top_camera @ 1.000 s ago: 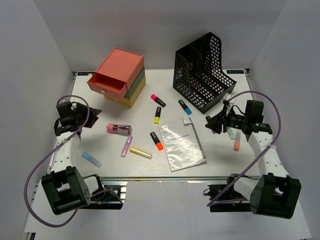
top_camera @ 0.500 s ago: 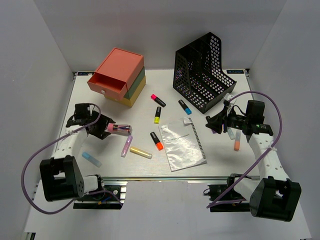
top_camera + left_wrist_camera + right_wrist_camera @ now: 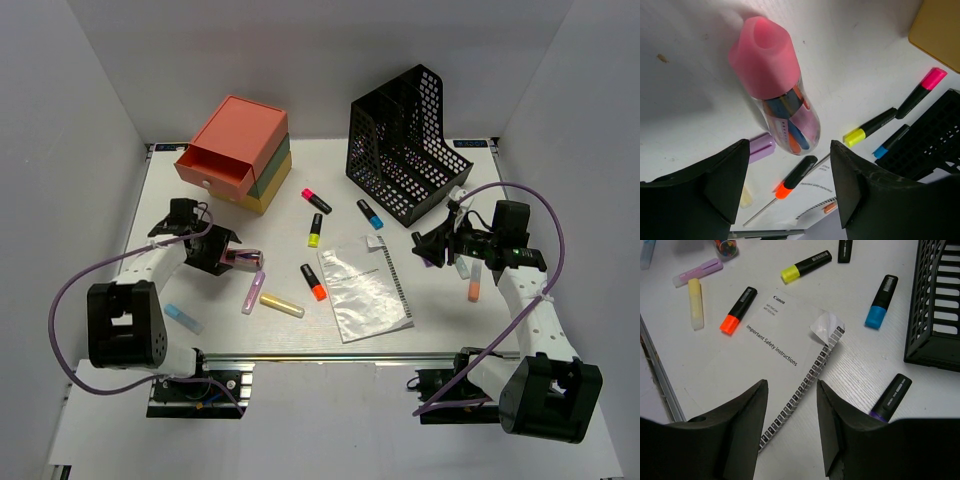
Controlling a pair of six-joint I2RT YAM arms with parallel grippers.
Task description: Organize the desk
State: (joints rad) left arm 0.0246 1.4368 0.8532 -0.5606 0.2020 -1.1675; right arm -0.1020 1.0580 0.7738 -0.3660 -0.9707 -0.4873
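The desk (image 3: 330, 165) is a white tabletop with a metal rail (image 3: 330, 356) along its near edge. A clear tube with a pink cap (image 3: 238, 258), holding pens, lies on its left part. My left gripper (image 3: 216, 251) is open and empty, right beside the capped end. In the left wrist view the tube (image 3: 775, 95) lies just ahead of the left gripper (image 3: 790, 185), outside the jaws. My right gripper (image 3: 430, 246) is open and empty, to the right of a white instruction booklet (image 3: 365, 288); in the right wrist view it (image 3: 791, 425) points toward the booklet's edge (image 3: 765, 370).
A pink-green-yellow drawer box (image 3: 235, 152) with its top drawer open stands back left. A black mesh file holder (image 3: 405, 145) stands back right. Highlighters lie scattered: pink (image 3: 315, 199), yellow (image 3: 315, 230), blue (image 3: 369, 213), orange (image 3: 313, 282), lilac (image 3: 253, 292), pale yellow (image 3: 282, 305), light blue (image 3: 183, 318).
My left arm has swung in from the left edge toward the middle, bringing its open gripper up to the pink-capped tube. The right arm has not moved.
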